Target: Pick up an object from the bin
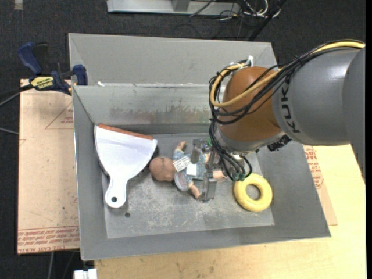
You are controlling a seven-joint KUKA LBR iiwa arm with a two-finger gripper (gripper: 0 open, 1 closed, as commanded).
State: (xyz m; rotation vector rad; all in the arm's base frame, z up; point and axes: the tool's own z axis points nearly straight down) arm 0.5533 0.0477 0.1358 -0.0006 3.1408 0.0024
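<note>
**A:** Grey arm [325,97] sits closest to the lens, reaching in from the right. Its orange cover [250,106] hangs over the right-centre of the bin [203,237]. What is under it?

**B:** The jaws are down at the floor, at the lower half of a small baby doll [164,169]. Metal parts stand on and beside its body and legs. How wide the jaws stand I cannot tell, because the wrist and the black cables [232,168] hide too much.

**A:** Where does the doll lie, and which way?

**B:** It lies in the middle of the floor. Its long axis runs left to right, dipping a little toward the near wall at the right end. The bare head points left and the legs point right, under the jaws. One small arm sticks out toward the back wall.

**A:** What are its neighbours?

**B:** A white dustpan [123,153] lies on the left, blade toward the back and handle toward the near wall. Its right edge is just beside the doll's head. A yellow ring [264,197] lies flat to the right of the jaws, close under the cables.

**A:** Is there open room?

**B:** A broad strip of bare floor runs along the near wall, from the dustpan's handle across to the ring. Behind the doll there is only a narrow band before the sloped back wall.
</note>
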